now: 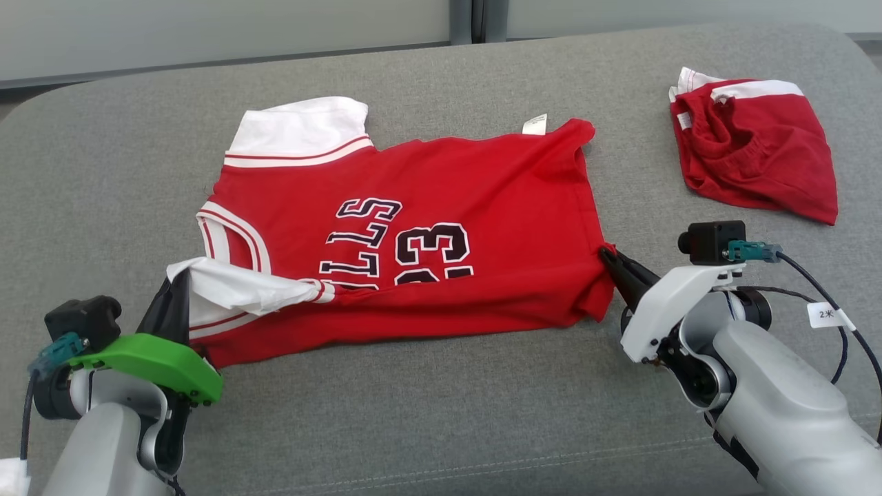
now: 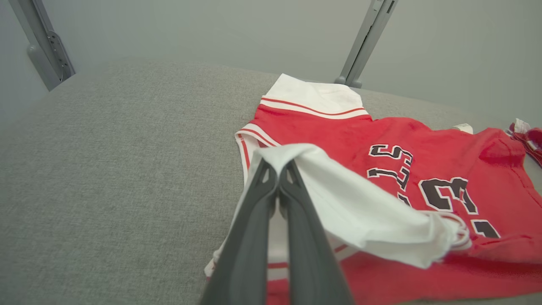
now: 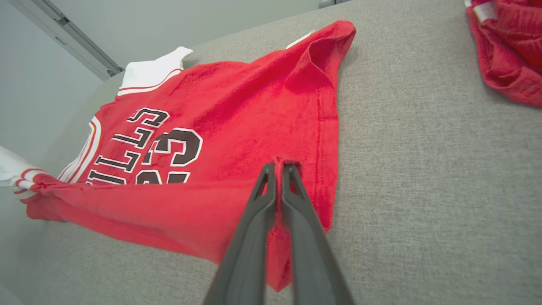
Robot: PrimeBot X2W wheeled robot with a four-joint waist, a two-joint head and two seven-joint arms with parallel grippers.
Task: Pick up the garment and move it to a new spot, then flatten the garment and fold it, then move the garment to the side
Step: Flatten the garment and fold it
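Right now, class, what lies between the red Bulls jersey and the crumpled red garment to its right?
Only bare grey upholstery separates the jersey from the crumpled red garment, as the head view shows.

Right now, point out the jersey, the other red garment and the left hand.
jersey (image 1: 475, 182): head view, red cloth above the number.
other red garment (image 1: 761, 162): head view, its red middle.
left hand (image 2: 278, 167): left wrist view, between fingertips.
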